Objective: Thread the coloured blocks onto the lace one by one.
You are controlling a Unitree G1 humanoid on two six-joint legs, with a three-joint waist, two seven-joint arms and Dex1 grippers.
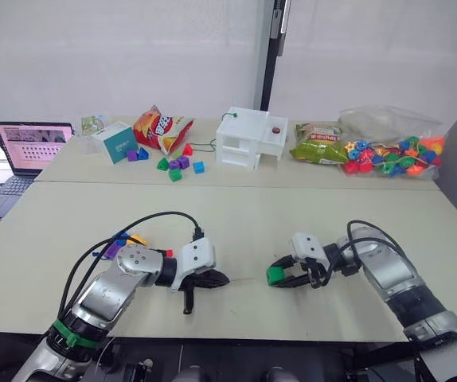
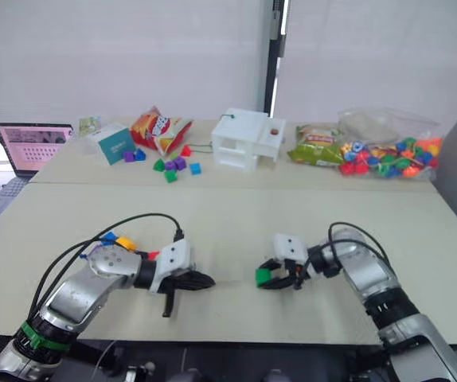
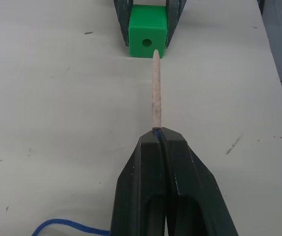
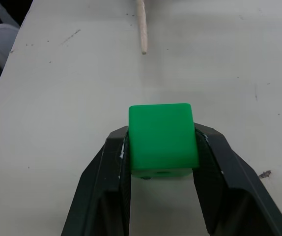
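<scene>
Pale tabletops run across the room under a white wall, and you have both arms down on the near table (image 1: pixel 236 215). Your right gripper (image 1: pixel 280 276) is pinching the green block (image 1: pixel 275 275) by two opposite sides, with its bored face turned toward your left arm. Your left gripper (image 1: pixel 208 280) is pressed together on the lace (image 3: pixel 70 224), gripping just behind the tip (image 3: pixel 155 88), so the pale stiff point sticks straight out toward the block. From the left wrist, the tip sits just short of the hole and looks nearly lined up with it.

The block seems light, hard and smooth, so it could swivel or pop out if you push off centre; keep the grip on the flat sides and leave the hole faces open. The tip looks rigid enough to aim, but the blue cord behind it is limp and will not push, so hold close to the tip as you do now.

The remaining blocks (image 1: pixel 125 241) lie behind your left arm; you can make out blue, yellow and purple, with red just beside the wrist.

A laptop sits off to the left of the tables, and on the far table sit a teal box (image 1: pixel 118 142), a red snack bag (image 1: pixel 162 128), loose small blocks (image 1: pixel 177 165), a white drawer unit (image 1: pixel 251 138), a green packet (image 1: pixel 318 143) and a clear bag of beads (image 1: pixel 392 147). You cannot read the print on any of them
</scene>
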